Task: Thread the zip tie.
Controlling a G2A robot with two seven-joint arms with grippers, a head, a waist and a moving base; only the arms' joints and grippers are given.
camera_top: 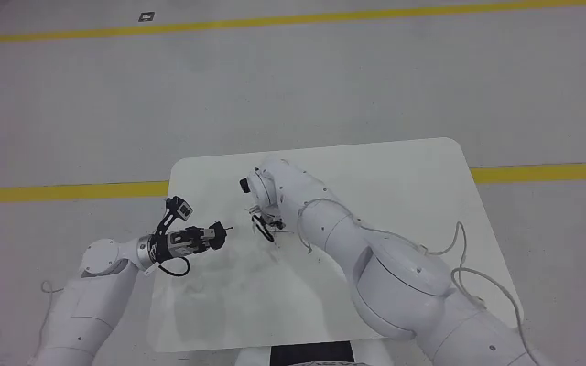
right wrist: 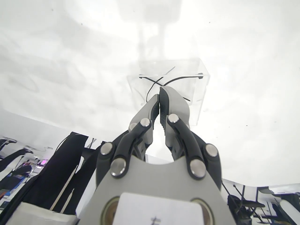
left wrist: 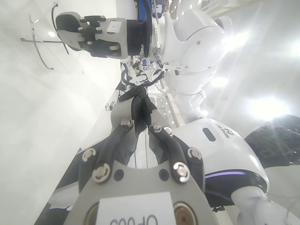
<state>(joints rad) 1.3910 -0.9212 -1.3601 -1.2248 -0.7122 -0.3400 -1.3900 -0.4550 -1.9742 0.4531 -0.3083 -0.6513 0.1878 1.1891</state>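
A black zip tie (right wrist: 151, 88) curves out on both sides of my right gripper (right wrist: 159, 95), which is shut on it just over a clear plastic box (right wrist: 202, 99). Other black zip ties (right wrist: 185, 78) lie crossed inside that box. From the left wrist view, the right gripper (left wrist: 61, 31) hangs above the box (left wrist: 70, 64) with the tie (left wrist: 54, 16) arching from its tips. In the top view, the right gripper (camera_top: 261, 222) is at the table's middle left, and the tie shows there as a small dark loop (camera_top: 263, 232). My left gripper (camera_top: 222, 231) is shut a short way to its left, its tips (left wrist: 138, 94) pointing toward the right arm.
The white table (camera_top: 394, 174) has open surface to the right and front of the grippers. The right arm's bulky links (camera_top: 366, 247) cross the table's middle. Grey floor with yellow lines (camera_top: 275, 20) surrounds the table.
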